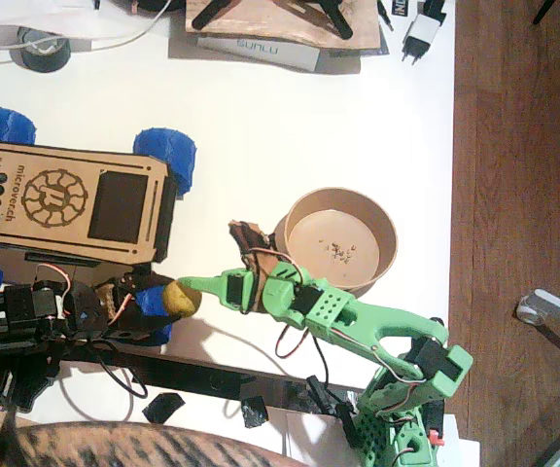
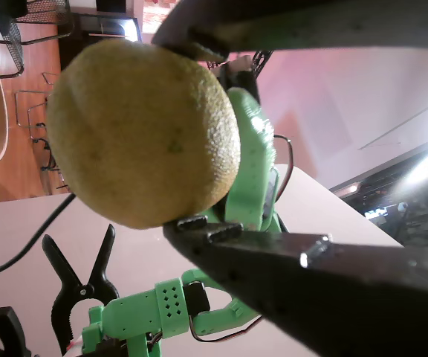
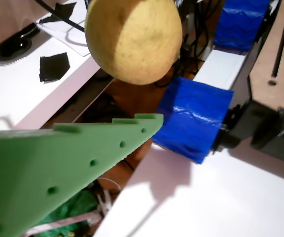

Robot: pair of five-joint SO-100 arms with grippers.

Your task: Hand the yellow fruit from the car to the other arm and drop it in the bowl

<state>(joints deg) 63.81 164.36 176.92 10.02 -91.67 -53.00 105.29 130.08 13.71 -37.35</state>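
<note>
Presently your left end effector (image 1: 163, 300) is clamped on the yellow fruit (image 1: 182, 299), just beside the car's (image 1: 66, 202) front wheel. Your right end effector (image 1: 194, 285) stands apart, not yet touching it. Firm, rounded, pebbled skin: grip across its widest middle.

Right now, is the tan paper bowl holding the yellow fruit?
No. The tan paper bowl holds only dark crumbs; the small round yellow fruit sits clamped in the black left gripper, off the bowl.

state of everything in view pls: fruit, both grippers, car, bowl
yellow fruit: clamped between left gripper's fingers, off the car, not in the bowl
left gripper: shut on the fruit
right gripper: near the fruit, not yet touching it; only one green finger shows
car: upright on table
bowl: upright, only crumbs inside
</note>
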